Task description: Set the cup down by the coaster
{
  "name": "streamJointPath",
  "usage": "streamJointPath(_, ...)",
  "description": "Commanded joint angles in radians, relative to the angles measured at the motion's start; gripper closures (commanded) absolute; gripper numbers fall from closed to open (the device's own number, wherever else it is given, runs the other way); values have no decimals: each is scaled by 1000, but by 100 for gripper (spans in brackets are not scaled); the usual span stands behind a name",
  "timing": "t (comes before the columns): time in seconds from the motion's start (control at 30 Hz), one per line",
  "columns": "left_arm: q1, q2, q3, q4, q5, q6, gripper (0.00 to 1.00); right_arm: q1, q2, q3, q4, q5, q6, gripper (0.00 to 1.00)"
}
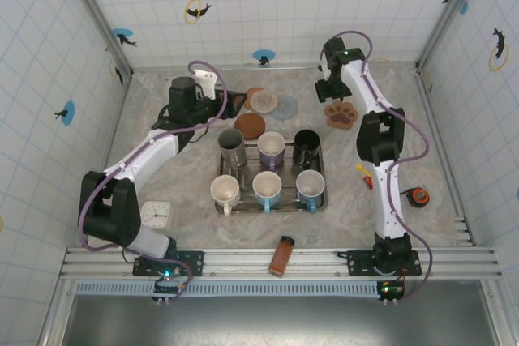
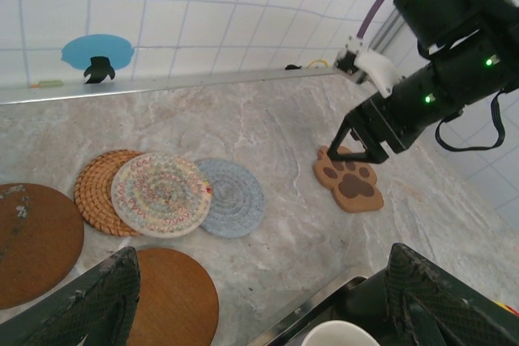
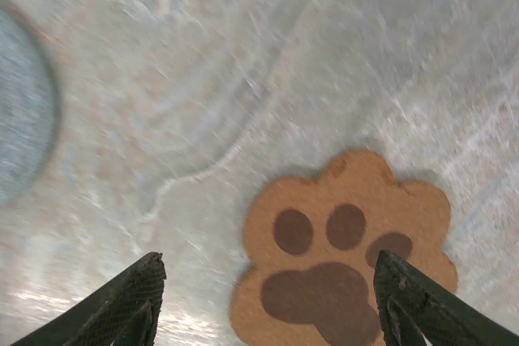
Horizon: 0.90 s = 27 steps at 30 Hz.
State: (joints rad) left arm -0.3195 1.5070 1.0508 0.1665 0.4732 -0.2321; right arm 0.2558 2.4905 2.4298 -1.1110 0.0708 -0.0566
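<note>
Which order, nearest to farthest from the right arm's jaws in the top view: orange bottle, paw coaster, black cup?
1. paw coaster, back right.
2. black cup, back right corner of the tray.
3. orange bottle, front edge, middle.

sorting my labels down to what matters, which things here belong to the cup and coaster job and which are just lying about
Job:
- six cups in the metal tray
- paw coaster, below the open right gripper
- round coasters

Lying about:
- white clock
- tape measure
- brown bottle
</note>
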Motion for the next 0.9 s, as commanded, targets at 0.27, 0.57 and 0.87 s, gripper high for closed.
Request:
streamJointPath(0.27,-16,-15,79,-27,-13,15,22,119,32,35,181,-187,145,66)
streamJointPath(0.57,-29,4,84,-34,-22,17,22,155,134,70,315,-241,280,100)
streamJointPath(0.87,-35,18,91,-48,-37,24,22,154,202,75,369,-212,355,100)
